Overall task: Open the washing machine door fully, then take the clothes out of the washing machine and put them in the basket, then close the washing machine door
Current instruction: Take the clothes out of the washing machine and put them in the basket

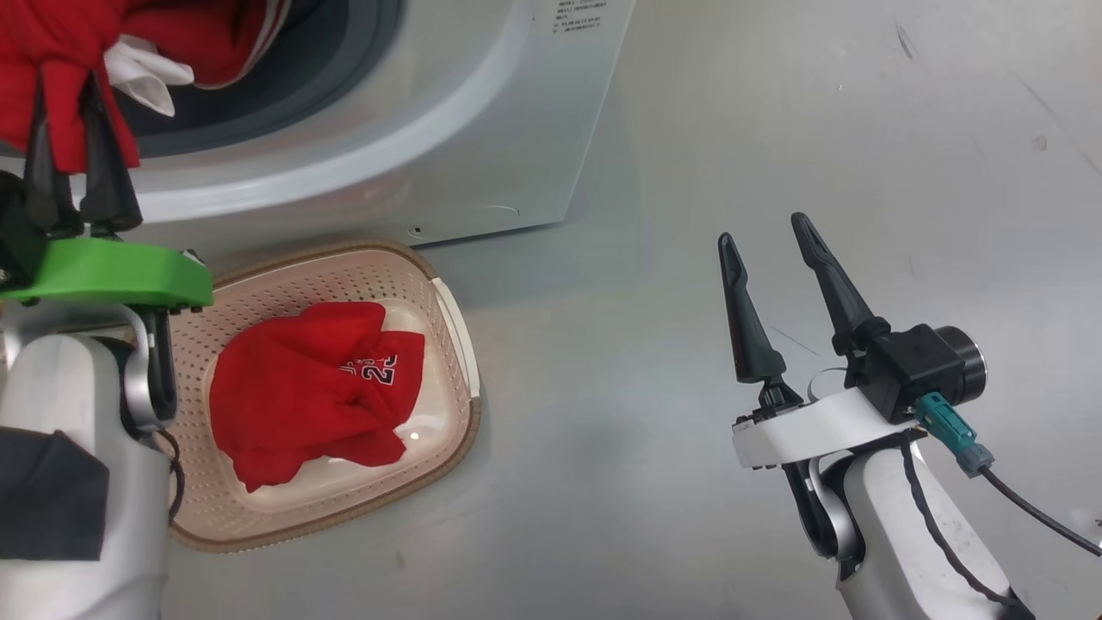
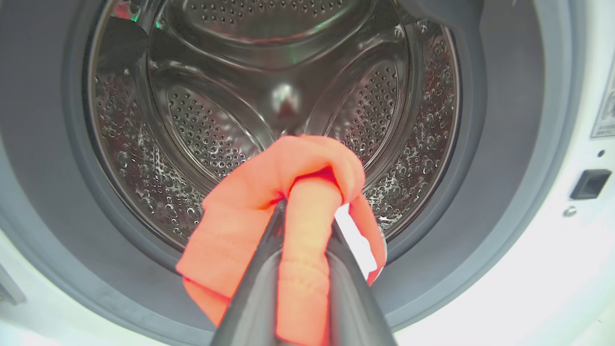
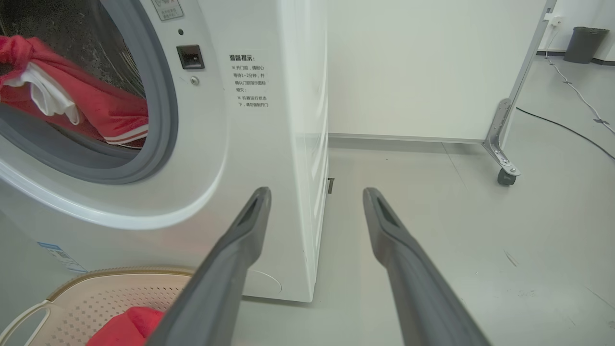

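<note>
Where the washing machine (image 1: 482,129) opens at its drum mouth, a red garment (image 1: 52,52) is clamped between the fingers of the left gripper (image 1: 65,95), which are pressed together on a fold of the cloth. A white piece of fabric (image 1: 146,82) is seen hanging from the same bundle. In the left wrist view, the pinched fold is shown in front of the grey rubber ring (image 2: 504,144) and the perforated steel drum (image 2: 216,120). In the right wrist view, the rest of the garment is seen trailing back inside the drum. The right gripper (image 1: 763,230) is held above the bare floor (image 1: 689,129), to the right of the machine, with its jaws spread apart and nothing between them. The basket (image 1: 469,413) is set on the floor just in front of the machine, below the drum mouth, and a second red garment (image 1: 310,387) with white lettering lies crumpled inside it.
</note>
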